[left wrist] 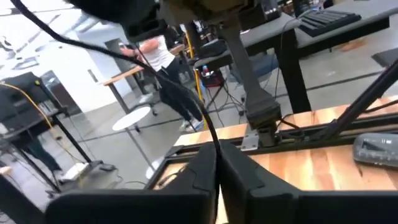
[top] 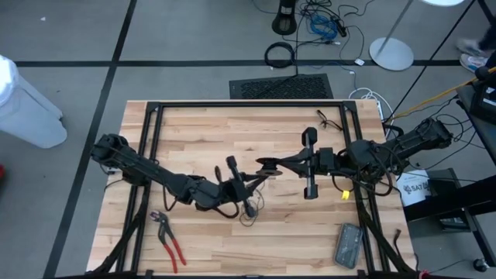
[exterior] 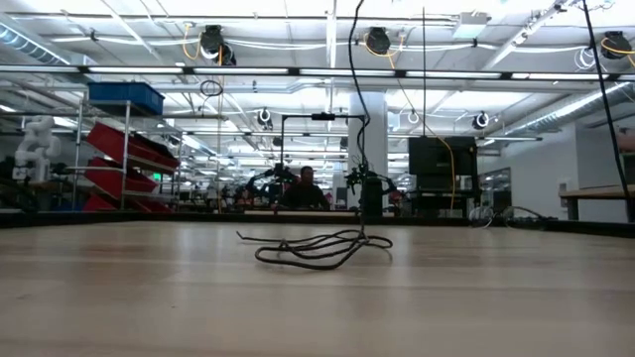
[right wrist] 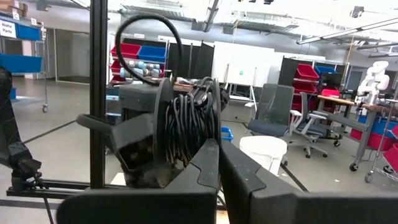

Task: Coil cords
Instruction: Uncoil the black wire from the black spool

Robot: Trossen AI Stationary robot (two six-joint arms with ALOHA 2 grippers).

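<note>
Cord (exterior: 317,248), thin and black, lies loosely tangled on table (exterior: 149,297).

Wooden desk (top: 209,248) carries red-handled pliers (top: 169,239) near the left front, a grey remote (top: 348,245) right front, loose cord (top: 249,213) mid-desk.

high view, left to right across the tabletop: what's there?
red-handled pliers → left gripper, shut on the thin black cord → right gripper, shut → small yellow piece → grey remote-like device
</note>
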